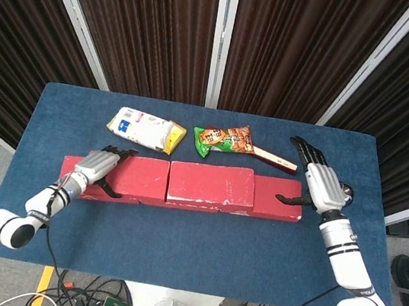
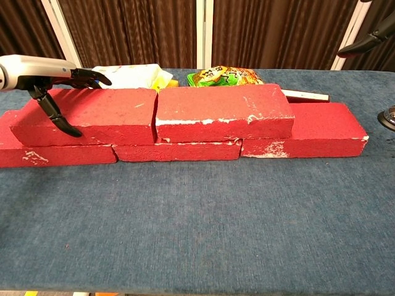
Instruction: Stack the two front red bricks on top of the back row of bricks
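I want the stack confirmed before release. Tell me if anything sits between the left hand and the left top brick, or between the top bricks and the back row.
Nothing visible does. The left hand grips the left top brick at its left end. That brick and the right top brick already lie directly on the back row.
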Robot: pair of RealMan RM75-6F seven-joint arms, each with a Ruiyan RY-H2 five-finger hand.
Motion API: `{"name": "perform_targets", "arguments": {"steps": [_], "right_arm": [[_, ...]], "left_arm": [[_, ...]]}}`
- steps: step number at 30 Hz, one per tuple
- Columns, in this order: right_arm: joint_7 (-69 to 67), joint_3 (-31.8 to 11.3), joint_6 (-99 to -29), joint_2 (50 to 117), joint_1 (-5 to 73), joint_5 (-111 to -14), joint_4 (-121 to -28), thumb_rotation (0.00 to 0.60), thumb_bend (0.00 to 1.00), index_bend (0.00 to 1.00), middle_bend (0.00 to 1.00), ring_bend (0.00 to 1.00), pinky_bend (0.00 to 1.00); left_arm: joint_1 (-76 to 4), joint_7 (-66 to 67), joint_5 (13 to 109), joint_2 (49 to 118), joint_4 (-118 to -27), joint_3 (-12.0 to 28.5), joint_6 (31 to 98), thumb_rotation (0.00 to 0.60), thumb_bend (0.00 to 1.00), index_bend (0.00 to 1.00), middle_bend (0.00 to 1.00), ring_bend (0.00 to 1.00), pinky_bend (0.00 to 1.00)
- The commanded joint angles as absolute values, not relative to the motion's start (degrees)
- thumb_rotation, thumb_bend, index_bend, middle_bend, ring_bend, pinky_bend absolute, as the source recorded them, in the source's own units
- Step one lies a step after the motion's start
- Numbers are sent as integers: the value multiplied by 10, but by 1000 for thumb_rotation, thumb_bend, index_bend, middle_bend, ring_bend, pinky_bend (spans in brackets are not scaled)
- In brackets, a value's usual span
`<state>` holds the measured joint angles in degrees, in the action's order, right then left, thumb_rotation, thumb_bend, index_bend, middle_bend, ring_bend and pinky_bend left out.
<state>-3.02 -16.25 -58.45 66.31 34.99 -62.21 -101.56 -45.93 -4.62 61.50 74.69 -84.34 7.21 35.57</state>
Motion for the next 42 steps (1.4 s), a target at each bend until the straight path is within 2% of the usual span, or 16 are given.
{"name": "perform_targets", "arguments": {"steps": [1, 16, 29, 42], "right_arm": [[-31, -163, -584, 663, 350, -622, -1015, 600, 0, 0, 0, 0, 0], [-33, -162, -581, 665, 350, -621, -1011, 600, 0, 0, 0, 0, 0], [-36, -162, -578, 665, 350, -622, -1008, 600, 0, 0, 0, 0, 0], [-37, -162, -577, 666, 350, -622, -1008, 600, 0, 0, 0, 0, 0]], "left_arm": [[-459, -46, 613, 748, -843, 72, 358, 600, 86, 0, 112, 190, 54], [-464, -42, 604, 751, -846, 73, 355, 600, 86, 0, 96, 166, 54], [-463, -37, 596, 756, -847, 73, 365, 600, 67, 0, 5, 0, 38], [-464, -47, 606, 747, -857, 71, 353, 600, 61, 0, 0, 0, 23]]}}
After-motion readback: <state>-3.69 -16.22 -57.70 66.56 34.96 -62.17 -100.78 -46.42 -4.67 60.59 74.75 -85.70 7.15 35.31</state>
